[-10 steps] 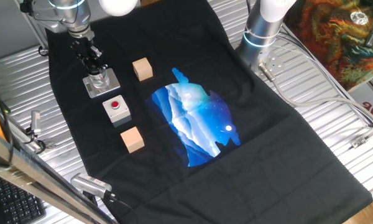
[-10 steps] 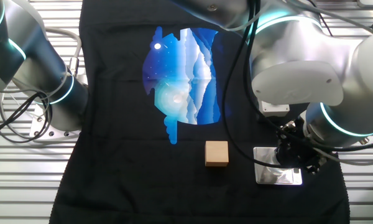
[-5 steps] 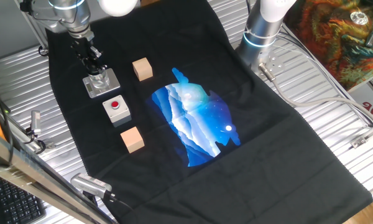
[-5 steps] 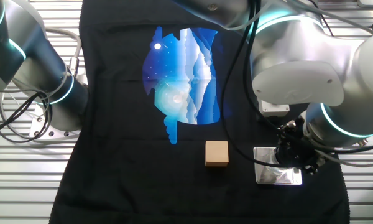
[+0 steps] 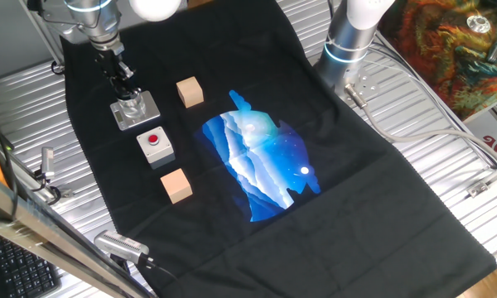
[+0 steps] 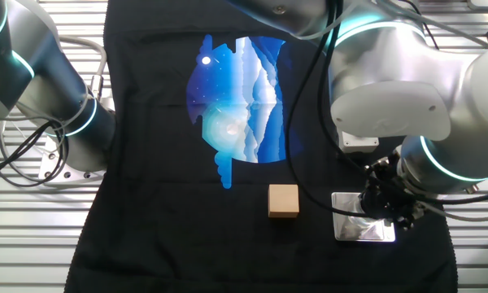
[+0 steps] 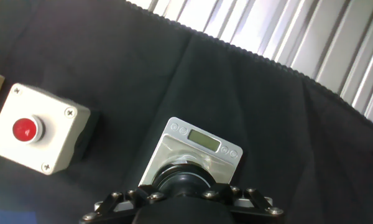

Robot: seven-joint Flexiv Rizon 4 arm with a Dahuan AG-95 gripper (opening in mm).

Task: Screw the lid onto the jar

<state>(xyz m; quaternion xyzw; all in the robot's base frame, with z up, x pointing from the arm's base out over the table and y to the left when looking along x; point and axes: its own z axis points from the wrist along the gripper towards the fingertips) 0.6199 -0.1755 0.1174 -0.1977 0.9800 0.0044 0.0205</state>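
The arm (image 5: 87, 18) reaches straight down over the jar (image 5: 133, 105), which stands on its grey plate (image 5: 149, 104) just beyond the button box (image 5: 155, 146). The gripper (image 5: 123, 85) sits directly atop the jar, fingers seemingly clamped on the black lid (image 7: 185, 181), though its grip is largely hidden. A cube (image 5: 190, 92) lies beside the jar.

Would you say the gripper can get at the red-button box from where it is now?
Probably yes: the gripper sits over the jar, the red-button box lies right beside it, and nothing shows on top of the box.
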